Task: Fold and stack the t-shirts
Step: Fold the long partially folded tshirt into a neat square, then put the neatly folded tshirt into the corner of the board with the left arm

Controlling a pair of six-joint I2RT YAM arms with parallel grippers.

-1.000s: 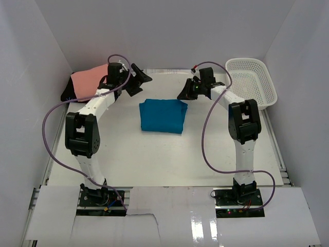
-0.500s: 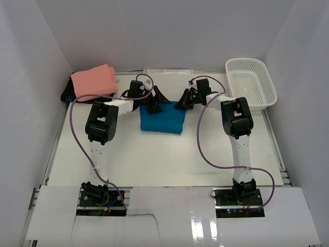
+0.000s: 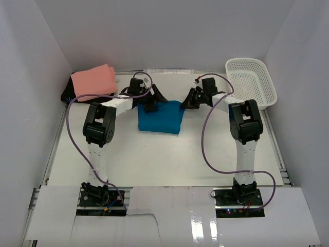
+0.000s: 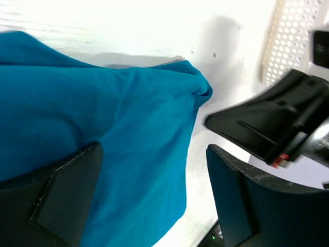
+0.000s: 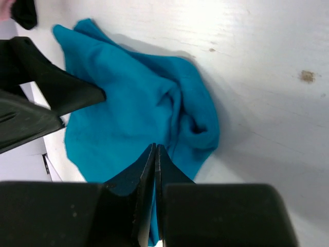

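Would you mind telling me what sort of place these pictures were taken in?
Likely a robot lab test cell: plain white panels box in a white table, a left arm and right arm are bolted at its edge, with a folded teal t-shirt.

Teal-blue folded cloth t-shirt (image 3: pixel 159 119): lay mid-table on the white table (image 3: pixel 154 159), left gripper (image 3: pixel 155 103) at its far-left corner, right gripper (image 3: pixel 186 102) at its far-right corner
Salmon-pink folded cloth t-shirt (image 3: pixel 93 81): far-left corner
White plastic mesh basket (image 3: pixel 251 82): far-right corner
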